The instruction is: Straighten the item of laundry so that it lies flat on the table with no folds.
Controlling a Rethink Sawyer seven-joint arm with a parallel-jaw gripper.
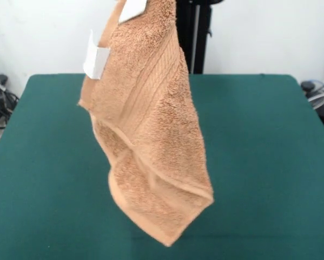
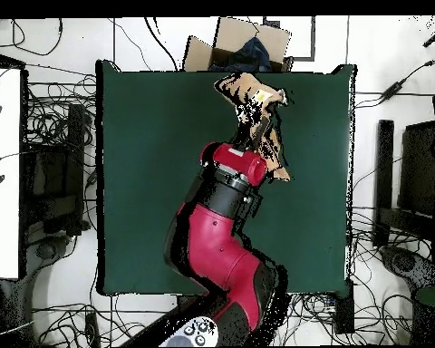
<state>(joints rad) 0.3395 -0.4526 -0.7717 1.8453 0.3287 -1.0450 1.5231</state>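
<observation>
Towel [image 1: 148, 130] dangling high over the green table [image 1: 270, 162], creased and doubled on itself, white label [image 1: 96, 60] near the top, nothing flattened yet, all the spreading left to do, and the grip itself sits out of sight.

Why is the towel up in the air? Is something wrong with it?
No, nothing is wrong: my gripper is holding the towel in the air over the table. It droops in folds with one corner pointing down, and its white label sticks out at the side.
</observation>
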